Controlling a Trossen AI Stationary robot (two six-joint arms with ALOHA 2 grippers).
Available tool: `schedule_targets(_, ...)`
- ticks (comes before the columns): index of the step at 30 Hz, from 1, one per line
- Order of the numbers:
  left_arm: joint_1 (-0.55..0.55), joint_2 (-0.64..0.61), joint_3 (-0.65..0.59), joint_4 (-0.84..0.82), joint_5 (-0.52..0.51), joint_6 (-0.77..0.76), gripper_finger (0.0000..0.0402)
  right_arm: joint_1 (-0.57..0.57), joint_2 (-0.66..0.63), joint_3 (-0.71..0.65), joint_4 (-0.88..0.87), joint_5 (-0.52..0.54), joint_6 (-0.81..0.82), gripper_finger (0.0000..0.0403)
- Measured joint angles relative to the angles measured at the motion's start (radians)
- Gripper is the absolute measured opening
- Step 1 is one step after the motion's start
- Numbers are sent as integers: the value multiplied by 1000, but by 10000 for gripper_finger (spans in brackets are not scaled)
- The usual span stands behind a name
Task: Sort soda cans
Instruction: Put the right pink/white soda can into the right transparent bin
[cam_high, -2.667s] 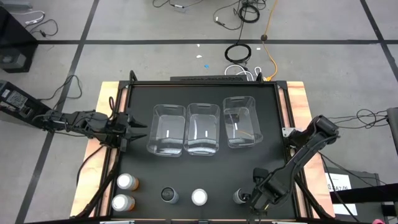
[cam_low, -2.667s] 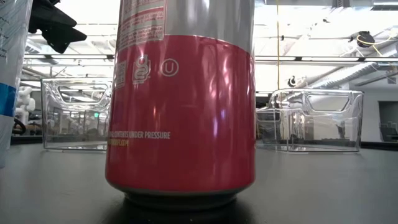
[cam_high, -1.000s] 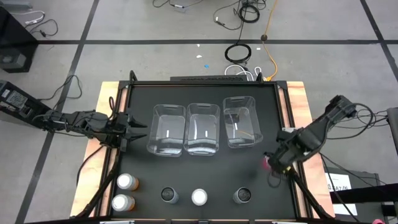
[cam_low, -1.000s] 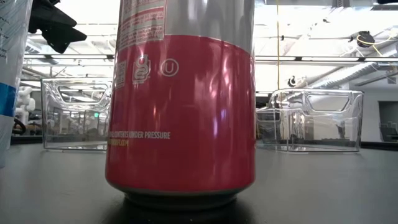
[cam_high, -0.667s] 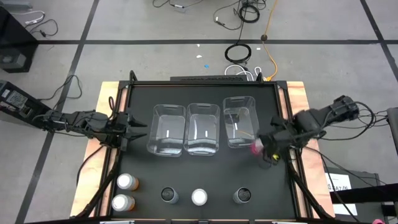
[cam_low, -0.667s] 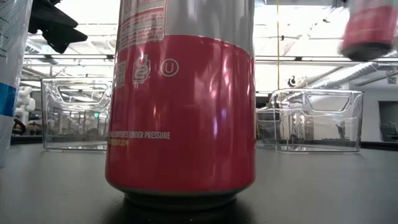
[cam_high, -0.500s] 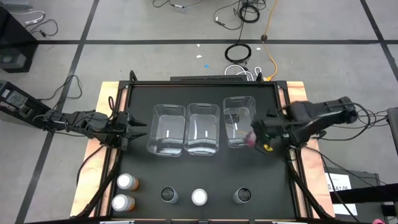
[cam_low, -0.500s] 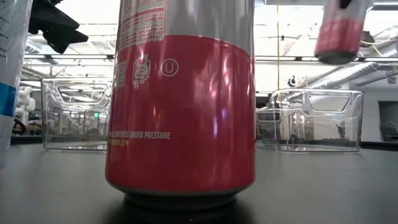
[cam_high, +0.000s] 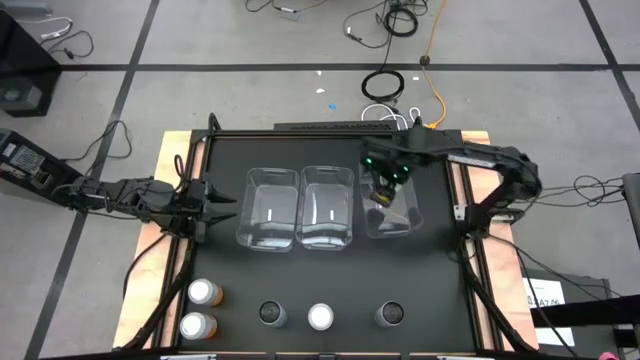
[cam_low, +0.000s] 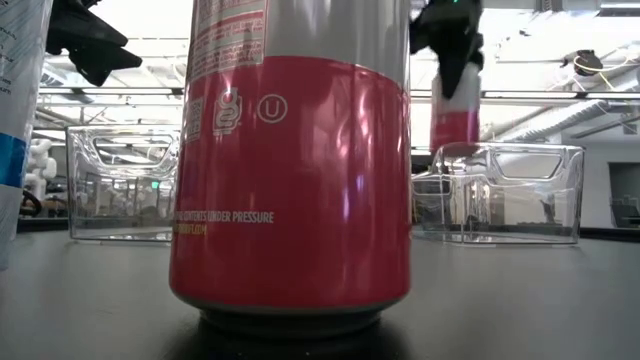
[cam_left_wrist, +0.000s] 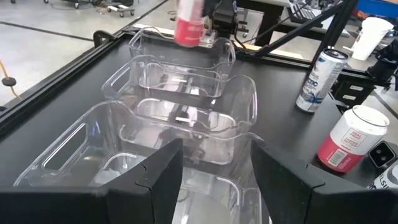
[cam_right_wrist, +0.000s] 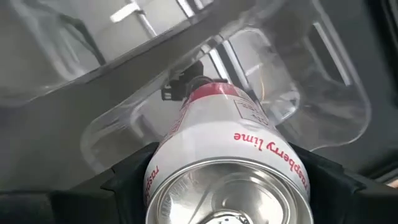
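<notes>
My right gripper (cam_high: 385, 183) is shut on a pink-and-white soda can (cam_low: 454, 112), which hangs above the rightmost of three clear bins (cam_high: 389, 197). In the low view the can's bottom is about level with that bin's rim (cam_low: 505, 148). Two orange cans (cam_high: 201, 308), two dark-topped cans (cam_high: 271, 313) and a pale-topped pink can (cam_high: 320, 317) stand on their bases along the table's near edge. At the table's left side, my left gripper (cam_left_wrist: 214, 186) is open and faces the bins. My right gripper pinches the can's upper side wall (cam_right_wrist: 186, 140) between its two fingers (cam_right_wrist: 134, 177), just below the silver top. The fingers come from above, pointing down. The can hangs upright below them, clear of the bin and the table.
The three bins stand side by side in the middle of the black table (cam_high: 430, 260), the left one (cam_high: 268, 207) nearest my left gripper. Close to the low camera the pink can (cam_low: 295, 190) fills much of that view. Cables lie on the floor beyond the far edge.
My right gripper has carried the pink can from the table's right side toward the far edge and leftward, until it is over the rightmost bin, and its wrist has rolled on the way. The can has stayed upright and lifted clear.
</notes>
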Motion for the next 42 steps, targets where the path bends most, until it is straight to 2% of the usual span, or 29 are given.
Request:
schedule_targets(5,0,0,0,0,0,0,198,-85,79,4,32,2,-54,288)
schedule_targets(12,0,0,0,0,0,0,198,-140,141,-1,86,-25,-112,288)
schedule_targets(19,0,0,0,0,0,0,198,-198,68,-108,117,-21,-111,288)
schedule_targets(25,0,0,0,0,0,0,198,-245,0,-226,231,-28,-106,288)
schedule_targets(32,0,0,0,2,0,0,198,-289,-3,-335,306,-26,-114,288)
schedule_targets(42,0,0,0,8,1,0,198,-336,-3,-405,386,-31,-139,298)
